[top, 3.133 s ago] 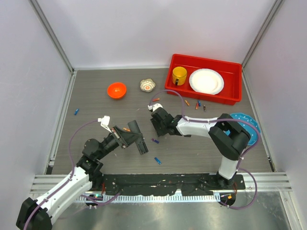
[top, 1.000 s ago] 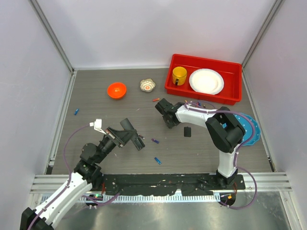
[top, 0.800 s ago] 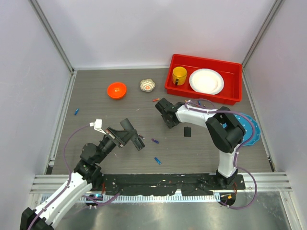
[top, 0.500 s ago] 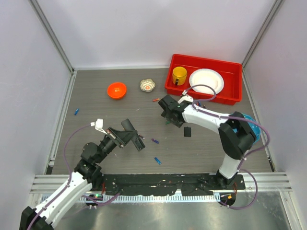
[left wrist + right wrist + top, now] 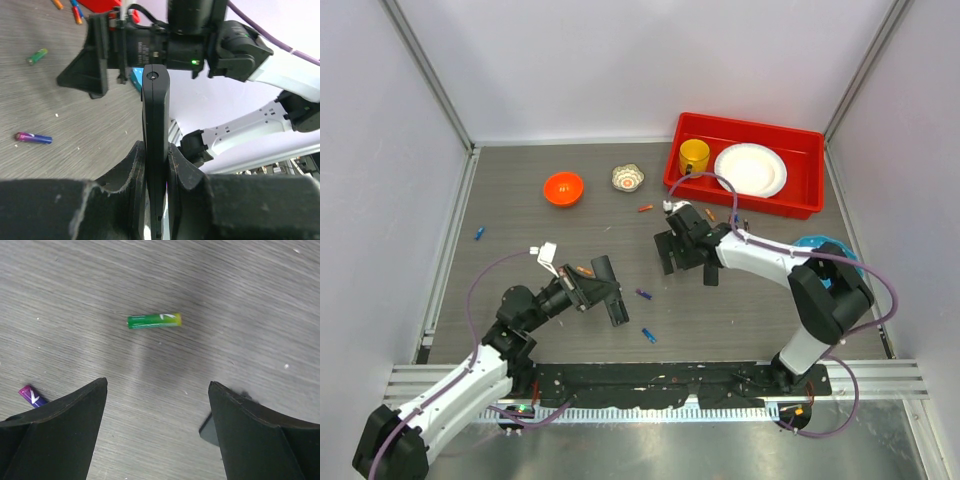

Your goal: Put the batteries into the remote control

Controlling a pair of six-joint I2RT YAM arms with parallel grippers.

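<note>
My left gripper (image 5: 592, 292) is shut on the remote control (image 5: 611, 292), a slim black bar held edge-on between the jaws (image 5: 155, 115). My right gripper (image 5: 672, 256) hovers open just above the table, nothing between its fingers (image 5: 156, 385). A green battery (image 5: 154, 320) lies on the table just ahead of its fingertips. Other batteries lie loose: a purple one (image 5: 642, 294) (image 5: 32, 137), a blue one (image 5: 648, 335), an orange one (image 5: 584, 270) by the left gripper, and several near the tray (image 5: 732, 219).
A small black flat piece (image 5: 711, 275) lies beside the right gripper. At the back stand a red tray (image 5: 806, 207) with a yellow cup (image 5: 694, 157) and white plate (image 5: 750, 170), an orange bowl (image 5: 563, 187) and a small patterned bowl (image 5: 628, 177). A blue battery (image 5: 479, 233) lies far left.
The right gripper's jaws have spread wide and it has shifted slightly right. The left arm has held the remote control in about the same place.
</note>
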